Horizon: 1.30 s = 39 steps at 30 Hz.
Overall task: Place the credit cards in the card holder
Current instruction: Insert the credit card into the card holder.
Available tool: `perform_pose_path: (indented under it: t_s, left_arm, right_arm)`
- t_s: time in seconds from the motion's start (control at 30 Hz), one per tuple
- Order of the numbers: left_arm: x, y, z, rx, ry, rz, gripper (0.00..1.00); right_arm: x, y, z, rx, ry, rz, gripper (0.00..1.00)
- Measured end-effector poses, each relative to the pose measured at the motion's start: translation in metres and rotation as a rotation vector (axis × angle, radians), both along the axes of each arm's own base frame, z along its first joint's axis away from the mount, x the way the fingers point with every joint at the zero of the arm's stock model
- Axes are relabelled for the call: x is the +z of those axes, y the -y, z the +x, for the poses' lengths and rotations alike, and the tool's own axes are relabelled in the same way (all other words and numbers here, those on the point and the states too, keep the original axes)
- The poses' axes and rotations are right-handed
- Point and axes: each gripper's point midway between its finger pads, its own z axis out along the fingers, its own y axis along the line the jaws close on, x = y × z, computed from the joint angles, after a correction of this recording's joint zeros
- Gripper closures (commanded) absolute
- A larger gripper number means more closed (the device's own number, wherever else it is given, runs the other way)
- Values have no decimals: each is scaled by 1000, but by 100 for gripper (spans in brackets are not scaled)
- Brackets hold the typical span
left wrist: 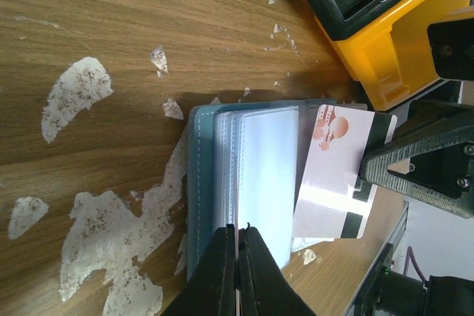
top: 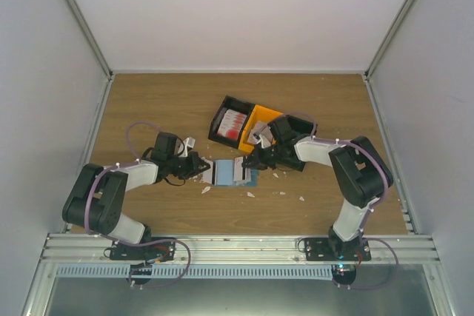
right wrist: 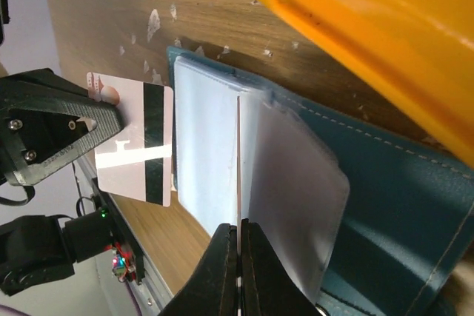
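Teal card holder [left wrist: 198,183] lay open on the bench [top: 163,101] beside the orange bin [left wrist: 385,49]; my left pincer [left wrist: 238,231] pinched one credit card [right wrist: 137,172], my right pincer [right wrist: 238,227] the other credit card [left wrist: 333,175].

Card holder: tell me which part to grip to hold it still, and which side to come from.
Take the teal cover by its stitched outer edge, probably coming in low from the side away from the orange bin. The card holder lies open and flat, and that edge sticks out past the loose clear sleeves, which a pinch from above would catch.
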Motion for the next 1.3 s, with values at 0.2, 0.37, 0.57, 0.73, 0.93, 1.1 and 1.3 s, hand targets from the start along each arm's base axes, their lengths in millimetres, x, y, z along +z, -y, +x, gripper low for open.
perform_pose_path:
  t_s: [0.2, 0.37, 0.57, 0.73, 0.93, 1.1, 1.3]
  left_arm:
    - [-6, -1, 0, 4, -11, 11, 100]
    - [-8, 0, 0, 4, -9, 21, 100]
    - [-11, 1, -2, 0, 2, 30, 100]
    - [-12, 0, -2, 5, 11, 41, 100]
    - [-5, -4, -2, 20, 47, 74, 100]
    - [10, -5, -1, 27, 98, 69, 100]
    - [18, 0, -2, 5, 114, 35, 100]
  right_arm:
    - [-5, -3, 4, -1, -5, -13, 99]
    - [-10, -8, 2, 2, -28, -7, 99]
    - [-11, -12, -1, 0, -52, -2, 100]
    - [-14, -17, -3, -1, -66, -2, 99]
    - [-15, -23, -3, 8, -53, 6, 95]
    - [-17, -25, -1, 3, -36, -3, 95]
    - [-19, -29, -1, 3, -13, -13, 96]
